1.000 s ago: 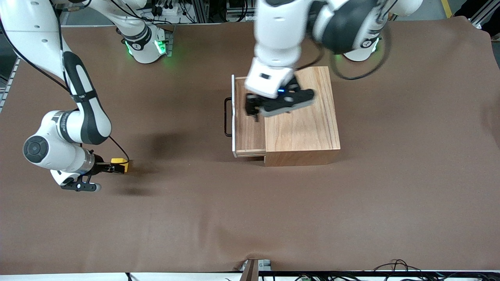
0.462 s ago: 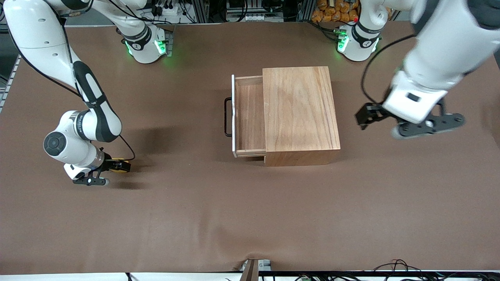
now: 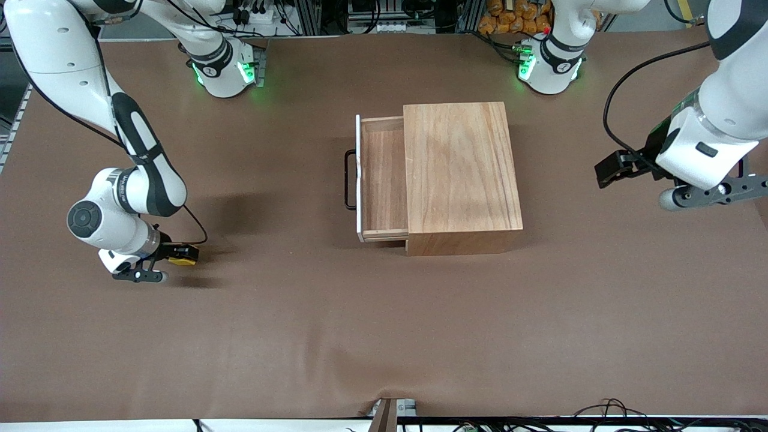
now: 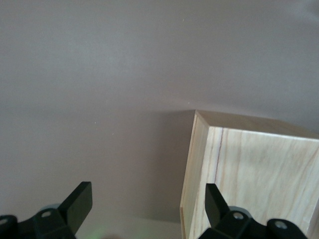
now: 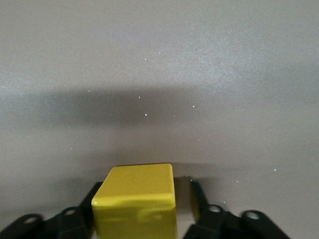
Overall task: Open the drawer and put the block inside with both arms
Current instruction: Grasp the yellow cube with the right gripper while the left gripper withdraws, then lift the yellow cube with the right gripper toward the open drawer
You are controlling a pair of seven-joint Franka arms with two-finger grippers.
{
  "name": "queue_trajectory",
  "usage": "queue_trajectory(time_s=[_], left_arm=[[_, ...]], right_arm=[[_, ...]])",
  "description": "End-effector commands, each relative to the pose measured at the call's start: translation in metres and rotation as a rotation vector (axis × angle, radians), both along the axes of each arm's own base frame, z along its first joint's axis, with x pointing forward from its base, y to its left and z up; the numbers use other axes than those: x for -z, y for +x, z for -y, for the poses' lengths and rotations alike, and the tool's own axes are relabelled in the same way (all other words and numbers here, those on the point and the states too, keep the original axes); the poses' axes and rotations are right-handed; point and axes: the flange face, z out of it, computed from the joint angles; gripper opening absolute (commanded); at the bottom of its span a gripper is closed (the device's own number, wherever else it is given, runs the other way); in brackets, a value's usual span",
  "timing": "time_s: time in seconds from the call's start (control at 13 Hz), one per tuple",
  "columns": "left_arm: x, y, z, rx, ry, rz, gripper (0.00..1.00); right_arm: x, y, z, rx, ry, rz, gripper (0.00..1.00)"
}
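High front camera faces both bases; wrist cameras close, tableward.

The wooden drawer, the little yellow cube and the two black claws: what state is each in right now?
Light-wood drawer with white front panel: pulled partly open, nothing in it.
Small yellow cube block: between the right gripper's fingers, low at the table.
Right gripper: closing on the block, not yet shut.
Left gripper: open, holds nothing, over the table beside the wooden box.
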Motion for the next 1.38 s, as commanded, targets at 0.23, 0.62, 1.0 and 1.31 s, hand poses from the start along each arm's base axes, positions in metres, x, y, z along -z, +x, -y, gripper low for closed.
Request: queue_trajectory(time_s=[0.23, 0.62, 1.0, 1.31], left_arm=[[-0.003, -0.029, -0.019, 0.072, 0.013, -0.012, 1.0], [-0.011, -0.02, -0.055, 0.052, 0.009, 0.007, 1.0], [-0.02, -0.021, -0.067, 0.061, 0.005, 0.019, 1.0], [-0.021, -0.022, -0.066, 0.065, -0.003, 0.02, 1.0]], right_arm=[[-0.032, -0.007, 0.003, -0.044, 0.001, 0.01, 0.39], [-0.132, -0.001, -0.035, -0.125, 0.019, -0.019, 0.42], [-0.207, 0.001, -0.152, -0.185, 0.022, -0.059, 0.42], [-0.223, -0.033, -0.303, -0.1, 0.009, -0.029, 0.42]])
